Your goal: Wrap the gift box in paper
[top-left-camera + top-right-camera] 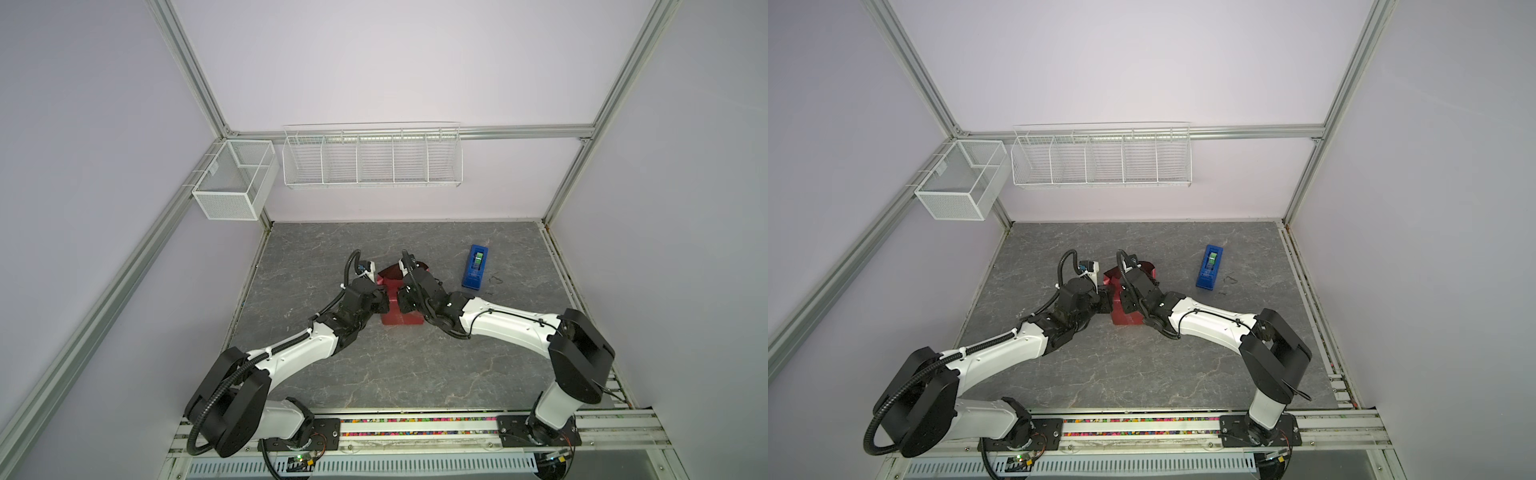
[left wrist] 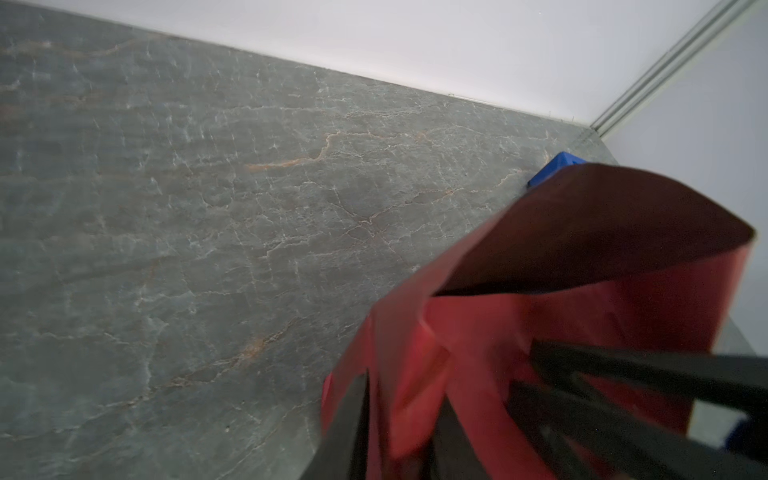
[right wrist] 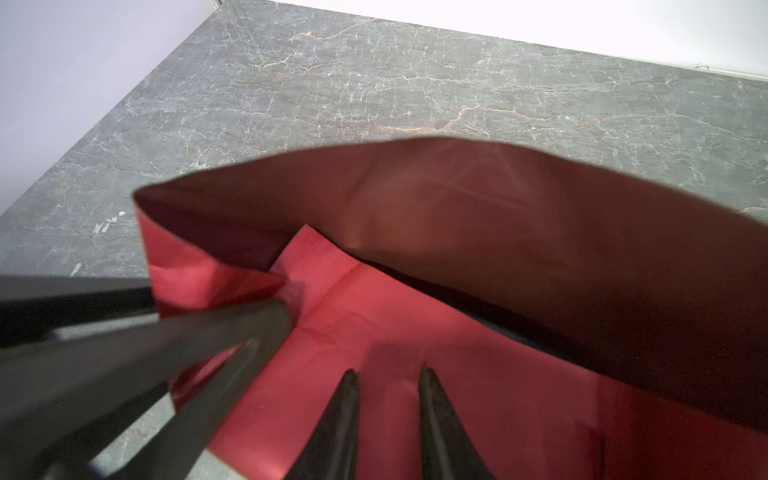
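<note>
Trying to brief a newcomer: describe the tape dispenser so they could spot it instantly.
Start at the grey marbled table, then find the red paper at its middle. To the paper's right in both top views lies the tape dispenser: slim, bright blue, with a green roll.

Noted glossy red-maroon on paper [image 1: 402, 321], darker inside its fold. Grey marble pattern, white and orange veins, on table [image 1: 374, 374]. At 2 o'clock from paper, bright blue dispenser [image 1: 473, 278], green roll [image 1: 479, 259].
</note>
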Available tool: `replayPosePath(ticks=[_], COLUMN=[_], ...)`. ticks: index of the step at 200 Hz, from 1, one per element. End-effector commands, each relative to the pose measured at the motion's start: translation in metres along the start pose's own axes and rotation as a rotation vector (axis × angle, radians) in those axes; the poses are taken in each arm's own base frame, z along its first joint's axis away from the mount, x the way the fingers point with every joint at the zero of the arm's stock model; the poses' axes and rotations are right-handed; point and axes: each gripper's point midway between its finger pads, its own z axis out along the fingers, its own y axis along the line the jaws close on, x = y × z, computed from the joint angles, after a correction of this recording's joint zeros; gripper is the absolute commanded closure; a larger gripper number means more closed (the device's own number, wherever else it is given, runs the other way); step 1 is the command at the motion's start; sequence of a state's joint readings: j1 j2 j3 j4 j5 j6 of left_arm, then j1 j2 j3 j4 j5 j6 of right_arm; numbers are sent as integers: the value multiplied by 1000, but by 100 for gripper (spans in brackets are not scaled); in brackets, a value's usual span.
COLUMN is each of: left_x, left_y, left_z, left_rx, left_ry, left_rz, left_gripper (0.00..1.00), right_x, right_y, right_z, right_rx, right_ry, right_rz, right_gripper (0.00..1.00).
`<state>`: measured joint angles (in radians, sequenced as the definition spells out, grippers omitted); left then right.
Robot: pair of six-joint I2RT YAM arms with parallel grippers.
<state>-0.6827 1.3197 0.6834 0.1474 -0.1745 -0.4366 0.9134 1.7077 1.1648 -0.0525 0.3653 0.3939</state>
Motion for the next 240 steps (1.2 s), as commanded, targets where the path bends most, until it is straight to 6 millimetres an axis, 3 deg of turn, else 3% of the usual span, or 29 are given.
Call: replayPosePath(ticks=[1, 29, 55, 84, 101, 130, 178, 240], left_x=[-28, -48, -55, -43, -31, -9, 10, -9], left_y=[-7, 1, 18, 45, 52, 43, 28, 11], left_z=[-23, -44, -49, -36, -25, -3, 19, 13], left_rx=[9, -47, -106, -125, -108, -46, 51, 71], left_ry=[-52, -112, -125, -94, -65, 14, 63, 8], left_rz=[2, 29, 18, -101, -146, -165, -198, -172], left_gripper=[64, 60, 58, 58, 57, 58, 59, 60], right_x=[38, 38, 38, 39, 39, 38, 40, 39], right_y=[-11, -12, -13, -13, -13, -12, -11, -11], right_z=[13, 13, 13, 13, 13, 13, 16, 16], right_rx=[28, 30, 28, 26, 26, 23, 22, 23], right_ry=[105, 109, 109, 112, 112, 111, 118, 116], right_rz=[-5, -5, -1, 5, 8, 8, 15, 15], right_gripper=[73, 73, 73, 73, 73, 73, 73, 73])
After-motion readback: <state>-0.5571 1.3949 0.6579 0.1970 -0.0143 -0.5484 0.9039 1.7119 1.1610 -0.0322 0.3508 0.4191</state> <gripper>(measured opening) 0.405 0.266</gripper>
